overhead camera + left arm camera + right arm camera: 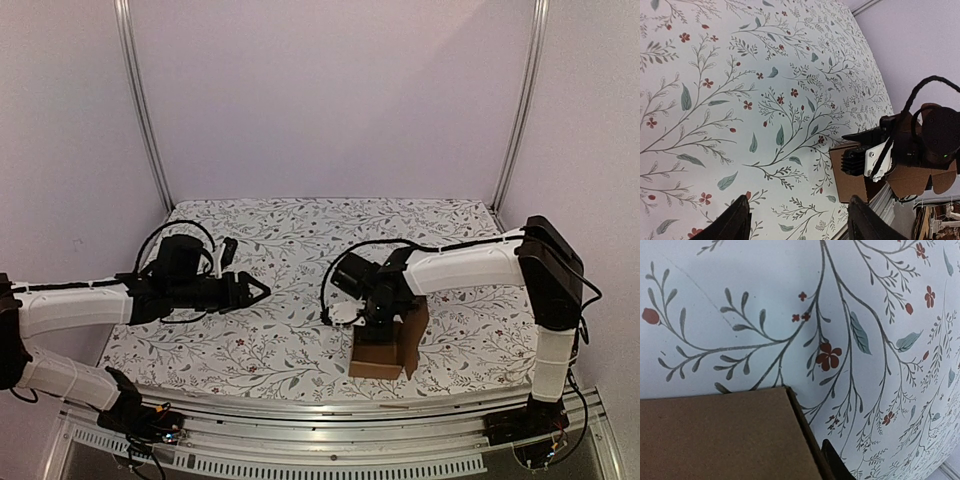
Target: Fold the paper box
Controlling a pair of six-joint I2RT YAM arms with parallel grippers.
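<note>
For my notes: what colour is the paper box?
The paper box is plain brown, best seen in the right wrist view.

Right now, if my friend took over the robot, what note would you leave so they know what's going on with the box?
Left gripper: open and empty, hovering over the table left of centre, apart from the paper box.
Right gripper: down inside the box; can't tell whether it grips the cardboard.
Box: stands near the table's front edge, right of centre.
Done: walls are up, so it has a box shape.
Left: the top looks open, with flaps not yet folded shut.
</note>
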